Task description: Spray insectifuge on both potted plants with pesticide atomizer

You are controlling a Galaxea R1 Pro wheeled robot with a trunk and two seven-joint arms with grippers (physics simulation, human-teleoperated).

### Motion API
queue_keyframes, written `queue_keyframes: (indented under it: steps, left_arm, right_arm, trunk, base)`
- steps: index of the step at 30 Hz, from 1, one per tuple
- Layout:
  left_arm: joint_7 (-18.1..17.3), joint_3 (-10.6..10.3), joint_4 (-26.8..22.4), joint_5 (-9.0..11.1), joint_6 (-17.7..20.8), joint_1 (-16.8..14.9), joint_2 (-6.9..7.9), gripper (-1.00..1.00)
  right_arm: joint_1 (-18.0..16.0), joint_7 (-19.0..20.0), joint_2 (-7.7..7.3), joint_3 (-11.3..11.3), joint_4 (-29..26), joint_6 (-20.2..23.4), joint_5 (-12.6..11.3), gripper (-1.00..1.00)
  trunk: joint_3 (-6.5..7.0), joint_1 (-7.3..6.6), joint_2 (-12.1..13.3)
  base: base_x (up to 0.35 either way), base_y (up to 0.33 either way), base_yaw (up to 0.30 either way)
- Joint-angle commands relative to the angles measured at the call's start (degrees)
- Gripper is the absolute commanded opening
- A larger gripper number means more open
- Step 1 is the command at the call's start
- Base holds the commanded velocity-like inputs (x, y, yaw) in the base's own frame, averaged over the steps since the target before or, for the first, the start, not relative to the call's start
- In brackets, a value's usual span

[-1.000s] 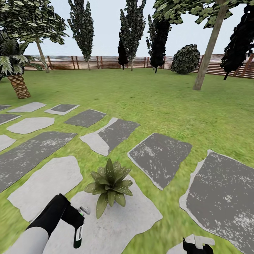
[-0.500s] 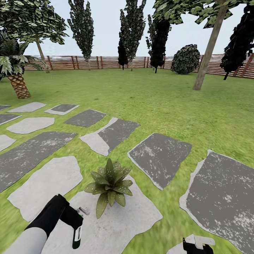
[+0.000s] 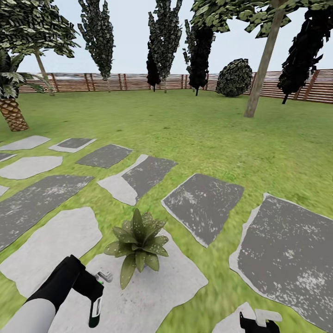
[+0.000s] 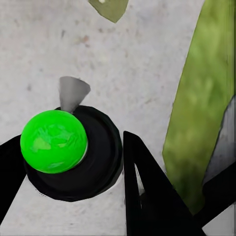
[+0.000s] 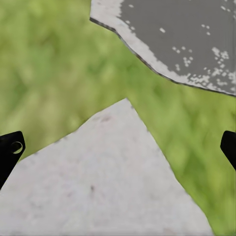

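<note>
We're standing on the lawn (image 3: 208, 134) with our left gripper (image 3: 95, 289) clamped on the pesticide atomizer (image 3: 95, 309); in the head view the bottle hangs below the gripper, dark green body with the white label band showing, a pale part of the gripper poking out toward the plant. Left wrist view looks straight down on it: bright green round top (image 4: 53, 141) seated in a black ring, a black finger (image 4: 147, 191) on each side hard against it, grey nozzle pointing away from the gripper. One potted plant (image 3: 137, 245) sits just ahead of and to the right of that gripper, near but not touching, a low rosette of speckled pointed leaves on the pale stepping stone (image 3: 152, 291) that is also under the atomizer; a leaf tip shows at the edge of the left wrist view (image 4: 109, 8). Our right gripper (image 3: 260, 322) is low at the near right edge of the head view, well apart from the plant; its wrist view shows the two fingertips (image 5: 10, 150) spread wide at either side with nothing between them, hanging over a pale stone corner (image 5: 103, 182) with grass around it and a darker stone (image 5: 182, 34) beyond. Farther out from both grippers: more grey stepping stones (image 3: 203, 206), a scaly-trunked palm (image 3: 11, 108) far left, a brown slatted fence (image 3: 120, 82), tall dark trees (image 3: 162, 41) and a round bush (image 3: 235, 77).
</note>
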Motion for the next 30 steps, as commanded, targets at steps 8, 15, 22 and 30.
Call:
queue_keyframes:
  steps: [8,15,22,30]
  left_arm:
    - [-0.5,0.5,-0.1,-0.4,1.5,-0.1,0.13,-1.0]
    - [-9.2,-0.1,-0.3,-5.5,4.2,-3.8,-0.28,-1.0]
    - [-15.8,-2.0,-0.5,-14.3,10.5,-9.3,-2.69,-1.0]
    - [-21.9,-7.2,0.0,-17.6,15.1,-17.9,-1.93,-1.0]
  right_arm:
    - [0.0,-0.4,-0.18,-0.4,0.1,-0.2,0.6,1.0]
    - [0.1,-0.5,-0.28,-0.4,0.1,-0.2,0.6,1.0]
    - [0.1,-0.4,-0.5,-0.5,0.1,-0.2,0.6,1.0]
    - [0.1,-0.4,-0.61,-0.4,0.1,-0.2,0.6,1.0]
  trunk:
    - [-0.05,-0.01,0.0]
    - [-0.05,-0.01,0.0]
    - [-0.05,-0.01,0.0]
    - [-0.05,-0.01,0.0]
  base:
    - [0.0,0.0,0.0]
    - [0.0,0.0,0.0]
    - [0.0,0.0,0.0]
    - [0.0,0.0,0.0]
